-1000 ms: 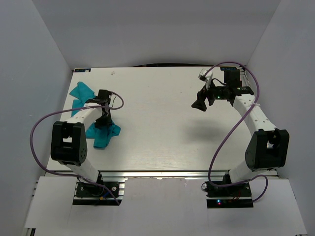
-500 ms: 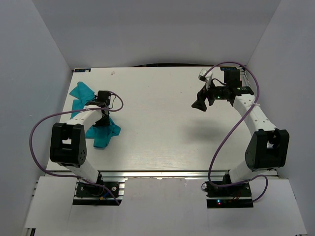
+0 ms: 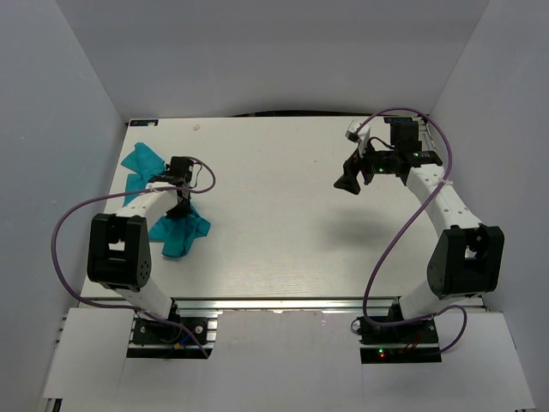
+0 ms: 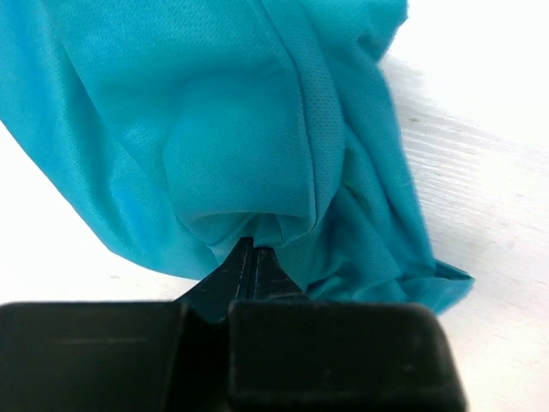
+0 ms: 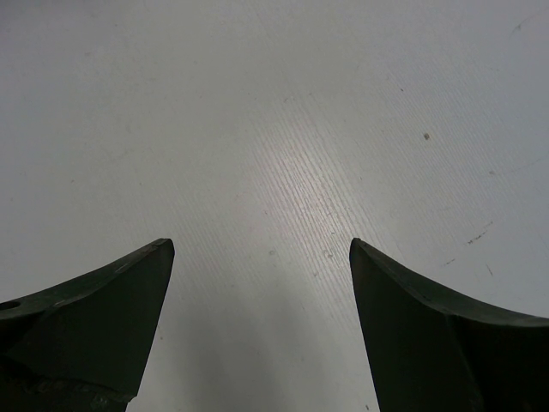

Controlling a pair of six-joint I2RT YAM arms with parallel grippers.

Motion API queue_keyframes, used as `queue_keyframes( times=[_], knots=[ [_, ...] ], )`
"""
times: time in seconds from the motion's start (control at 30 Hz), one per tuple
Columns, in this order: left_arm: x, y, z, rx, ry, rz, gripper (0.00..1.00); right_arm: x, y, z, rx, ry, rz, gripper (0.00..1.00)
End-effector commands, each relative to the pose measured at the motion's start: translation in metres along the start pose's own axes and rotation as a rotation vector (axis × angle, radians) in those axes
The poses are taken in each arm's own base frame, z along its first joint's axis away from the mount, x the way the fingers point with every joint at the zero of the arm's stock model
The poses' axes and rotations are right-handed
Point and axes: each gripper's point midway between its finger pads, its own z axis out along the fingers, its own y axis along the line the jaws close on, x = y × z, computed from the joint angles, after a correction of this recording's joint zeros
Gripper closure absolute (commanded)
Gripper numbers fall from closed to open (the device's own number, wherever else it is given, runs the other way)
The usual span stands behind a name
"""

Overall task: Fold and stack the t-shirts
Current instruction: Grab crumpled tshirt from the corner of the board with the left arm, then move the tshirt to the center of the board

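Observation:
The teal t-shirt [image 3: 176,233] lies crumpled at the left of the table, part of it at the far left [image 3: 140,161] behind my left arm. My left gripper [image 3: 182,206] is shut on a fold of the t-shirt [image 4: 257,129]; in the left wrist view its closed tips [image 4: 256,247] pinch bunched fabric that hangs over the white table. My right gripper [image 3: 347,182] is open and empty, held above bare table at the right; its two dark fingers [image 5: 103,309] stand wide apart.
The white table [image 3: 283,232] is enclosed by grey walls on three sides. A purple cable [image 3: 73,215] loops beside the left arm and another [image 3: 386,249] beside the right arm. A small white scrap [image 3: 197,127] lies near the far edge.
My left gripper has shifted slightly toward the far side and has just closed on the fabric. The right arm has not moved.

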Motion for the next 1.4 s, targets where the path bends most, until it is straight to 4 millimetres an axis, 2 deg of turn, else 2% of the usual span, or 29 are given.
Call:
queue_keyframes(
  times=[0.0, 0.03, 0.07, 0.13, 0.17, 0.27, 0.3, 0.33, 0.37, 0.4, 0.43, 0.47, 0.5, 0.53, 0.57, 0.6, 0.7, 0.73, 0.77, 0.8, 0.83, 0.97, 1.13, 1.23, 1.37],
  knots=[
    [-0.04, -0.008, -0.04, 0.095, -0.111, -0.078, 1.0, 0.0, 0.001, -0.001, -0.006, -0.007, -0.01, 0.11],
    [-0.048, -0.011, -0.049, 0.123, -0.126, -0.091, 1.0, -0.001, 0.002, -0.001, -0.008, -0.006, -0.013, 0.11],
    [-0.069, -0.015, -0.067, 0.166, -0.173, -0.119, 1.0, -0.001, 0.002, -0.002, -0.007, -0.005, -0.011, 0.11],
    [-0.085, -0.032, -0.094, 0.294, -0.187, -0.166, 1.0, -0.002, 0.002, -0.003, -0.009, -0.008, -0.013, 0.11],
    [-0.109, -0.037, -0.117, 0.358, -0.238, -0.207, 1.0, -0.004, 0.003, -0.003, -0.015, -0.014, -0.013, 0.11],
    [-0.138, -0.061, -0.164, 0.562, -0.272, -0.275, 1.0, -0.011, 0.005, -0.003, -0.031, -0.033, -0.019, 0.11],
    [-0.16, -0.061, -0.19, 0.616, -0.332, -0.294, 1.0, -0.012, 0.007, -0.003, -0.038, -0.036, -0.017, 0.11],
    [-0.168, -0.068, -0.202, 0.674, -0.326, -0.332, 1.0, -0.015, 0.006, -0.003, -0.04, -0.044, -0.023, 0.1],
    [-0.177, -0.07, -0.213, 0.706, -0.343, -0.34, 1.0, -0.017, 0.008, -0.003, -0.051, -0.051, -0.024, 0.11],
    [-0.195, -0.073, -0.237, 0.769, -0.377, -0.367, 1.0, -0.019, 0.009, -0.003, -0.056, -0.056, -0.027, 0.11],
    [-0.204, -0.072, -0.253, 0.806, -0.407, -0.374, 1.0, -0.021, 0.011, -0.002, -0.064, -0.062, -0.031, 0.1],
    [-0.211, -0.076, -0.258, 0.831, -0.407, -0.376, 1.0, -0.024, 0.015, -0.001, -0.084, -0.071, -0.038, 0.11],
    [-0.228, -0.071, -0.285, 0.875, -0.469, -0.384, 1.0, -0.026, 0.017, -0.001, -0.091, -0.078, -0.043, 0.11],
    [-0.236, -0.073, -0.298, 0.914, -0.478, -0.403, 1.0, -0.03, 0.019, 0.0, -0.098, -0.087, -0.052, 0.11],
    [-0.242, -0.08, -0.306, 0.967, -0.464, -0.413, 1.0, -0.036, 0.023, 0.001, -0.115, -0.103, -0.064, 0.11],
    [-0.256, -0.075, -0.336, 1.022, -0.517, -0.431, 1.0, -0.042, 0.022, 0.001, -0.114, -0.121, -0.073, 0.11],
    [-0.274, -0.085, -0.367, 1.142, -0.525, -0.458, 1.0, -0.06, 0.027, 0.002, -0.126, -0.17, -0.065, 0.11],
    [-0.282, -0.08, -0.392, 1.185, -0.58, -0.456, 1.0, -0.066, 0.026, 0.003, -0.122, -0.184, -0.063, 0.11],
    [-0.293, -0.08, -0.414, 1.26, -0.621, -0.472, 1.0, -0.083, 0.024, 0.004, -0.108, -0.231, -0.088, 0.11],
    [-0.293, -0.082, -0.415, 1.275, -0.603, -0.478, 1.0, -0.085, 0.024, 0.004, -0.107, -0.233, -0.09, 0.11],
    [-0.295, -0.081, -0.426, 1.31, -0.624, -0.479, 1.0, -0.091, 0.025, 0.004, -0.107, -0.247, -0.053, 0.11],
    [-0.313, -0.072, -0.479, 1.48, -0.758, -0.508, 1.0, -0.131, 0.02, 0.011, -0.018, -0.325, -0.045, 0.11],
    [-0.329, -0.061, -0.544, 1.691, -0.932, -0.554, 1.0, -0.172, 0.037, 0.02, 0.014, -0.396, -0.013, 0.11],
    [-0.332, -0.052, -0.579, 1.808, -1.015, -0.59, 1.0, -0.187, 0.048, 0.019, 0.005, -0.437, -0.041, 0.11],
    [-0.33, -0.045, -0.601, 1.881, -1.053, -0.62, 1.0, -0.193, 0.05, 0.019, -0.005, -0.453, -0.065, 0.11]
  ],
)
